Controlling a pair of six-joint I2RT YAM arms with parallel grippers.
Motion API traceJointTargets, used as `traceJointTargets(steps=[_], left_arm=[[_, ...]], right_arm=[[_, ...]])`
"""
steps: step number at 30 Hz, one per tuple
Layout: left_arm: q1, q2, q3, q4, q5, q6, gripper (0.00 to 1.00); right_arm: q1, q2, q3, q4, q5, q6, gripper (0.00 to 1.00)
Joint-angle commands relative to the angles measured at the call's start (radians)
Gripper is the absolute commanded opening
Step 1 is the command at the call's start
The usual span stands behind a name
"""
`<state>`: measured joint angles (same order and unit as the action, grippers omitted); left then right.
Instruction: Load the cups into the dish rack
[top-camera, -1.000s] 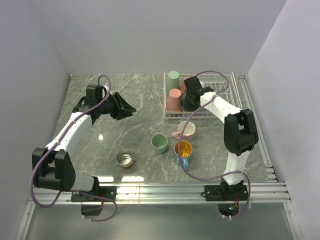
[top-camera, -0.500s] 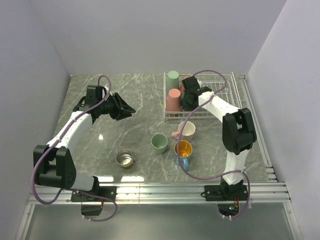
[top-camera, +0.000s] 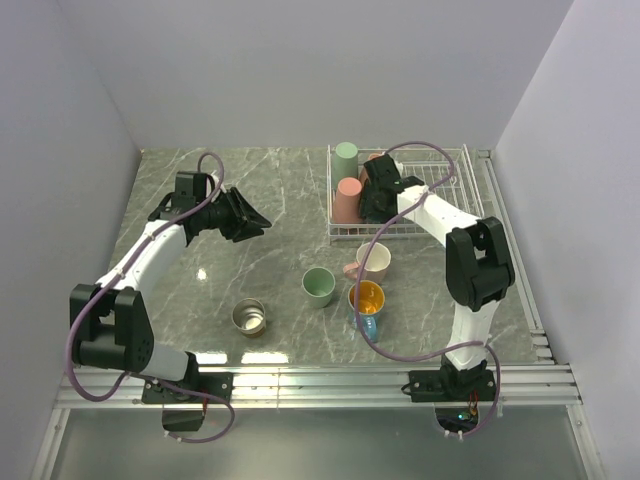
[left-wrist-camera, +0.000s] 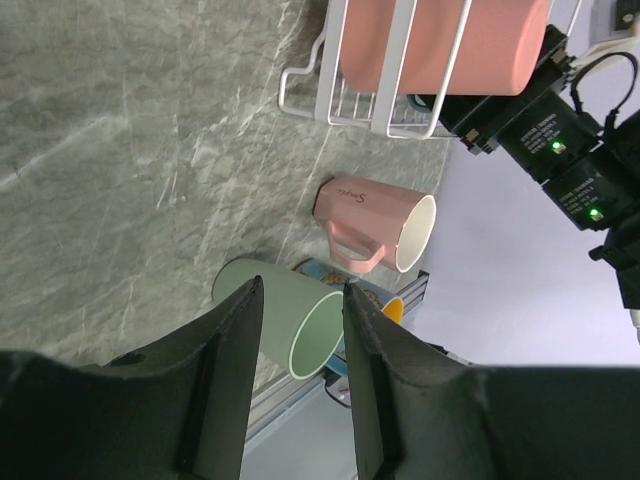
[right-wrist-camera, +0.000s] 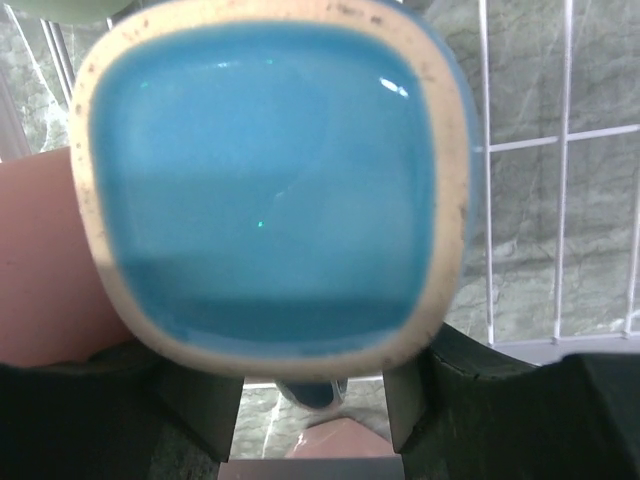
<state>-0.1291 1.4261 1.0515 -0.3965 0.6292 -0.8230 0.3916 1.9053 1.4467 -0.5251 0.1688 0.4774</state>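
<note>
Meanwhile the left gripper (top-camera: 246, 214) has barely shifted. It sits well left of the dish rack (top-camera: 450, 200), fingers a narrow gap apart, nothing held. The steel cup (top-camera: 248, 316), mint green cup (top-camera: 319, 286), pale pink mug (top-camera: 374, 262) & gold-lined cup (top-camera: 366, 298) wait in front of the rack. The right gripper (top-camera: 375, 188), letting go of the blue cup (right-wrist-camera: 270, 190), has edged deeper into the rack, beside the salmon pink cup (top-camera: 348, 198). Set-down prob. done, w/ four cups left outside.

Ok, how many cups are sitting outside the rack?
4: the steel cup front left, the green cup mid-table, the pink mug before the rack, the orange-lined mug beside it. None looks hidden.
</note>
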Motion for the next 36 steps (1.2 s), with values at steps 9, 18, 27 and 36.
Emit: traceJointTargets(steps=[9,18,27,36], left_arm=[[0.003,0.007,0.076,-0.059,-0.055,0.082,0.42],[0.0,0.014,0.079,-0.142,-0.141,0.182,0.43],[-0.154,0.045,0.1,-0.168,-0.197,0.24,0.42],[-0.277,0.092,0.119,-0.182,-0.24,0.272,0.41]], right_arm=[[0.012,-0.136,-0.017,-0.092,0.04,0.0,0.6],[0.01,-0.264,-0.054,-0.118,0.077,-0.008,0.6],[0.001,-0.413,-0.112,-0.142,0.086,0.006,0.6],[-0.039,-0.491,-0.135,-0.162,0.074,0.012,0.61]])
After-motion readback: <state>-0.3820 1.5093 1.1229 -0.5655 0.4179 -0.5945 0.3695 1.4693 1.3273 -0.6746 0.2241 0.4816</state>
